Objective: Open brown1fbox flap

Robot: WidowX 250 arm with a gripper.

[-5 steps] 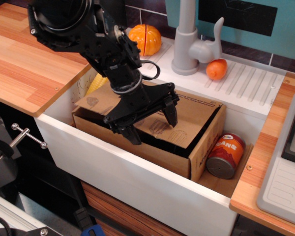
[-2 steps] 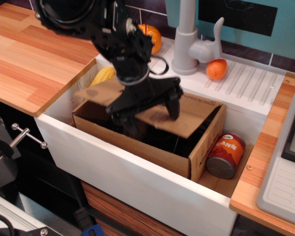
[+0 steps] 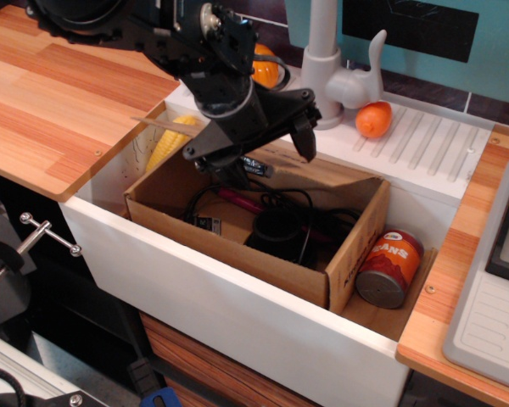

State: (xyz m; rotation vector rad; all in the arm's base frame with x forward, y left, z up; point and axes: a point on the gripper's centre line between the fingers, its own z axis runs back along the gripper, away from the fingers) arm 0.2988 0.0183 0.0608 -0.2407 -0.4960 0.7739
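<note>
While the brown1fbox (image 3: 263, 233) lay lengthwise along the white basin (image 3: 237, 318), you had the flap (image 3: 163, 125) raised toward its far-left side. Your pincer (image 3: 267, 157) hung spread above the box, gripping nothing visible.

Bright even indoor light from overhead, soft glare on the wooden counter (image 3: 59, 93) at 10 o'clock, deep shadow below the sink front toward 7 o'clock, dim inside the brown1fbox (image 3: 263, 229), slight motion blur on the dark arm (image 3: 187, 42), mild grain throughout
</note>
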